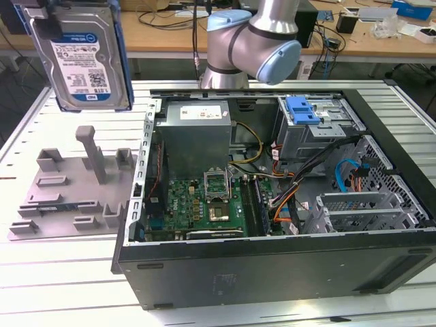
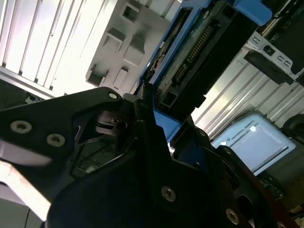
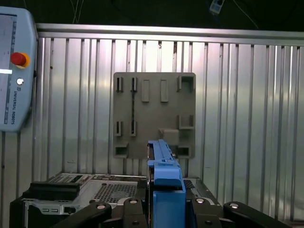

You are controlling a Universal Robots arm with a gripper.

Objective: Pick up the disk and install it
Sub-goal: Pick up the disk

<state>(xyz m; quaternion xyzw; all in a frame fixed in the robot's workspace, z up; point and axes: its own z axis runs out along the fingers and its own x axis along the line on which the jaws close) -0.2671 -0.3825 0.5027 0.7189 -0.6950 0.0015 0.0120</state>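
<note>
One disk [image 1: 85, 54] hangs upright in the air, label facing the exterior view. The jaws of the one gripper [image 3: 165, 206] are closed on it (they flank its blue bracket, edge-on in the first wrist view). Below it lies one grey fixture plate [image 1: 71, 184] on the slatted table [image 1: 41, 286], beside one open computer case [image 1: 272, 266] with one blue tray [image 1: 303, 109].

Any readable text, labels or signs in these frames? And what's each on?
Label on the disk: print and barcodes, too small to quote reliably.
Sticker on the power supply: too small to read.
Edge of the teach pendant: one line of capitals, a maker's mark, not quoted here.
No other legible text.
</note>
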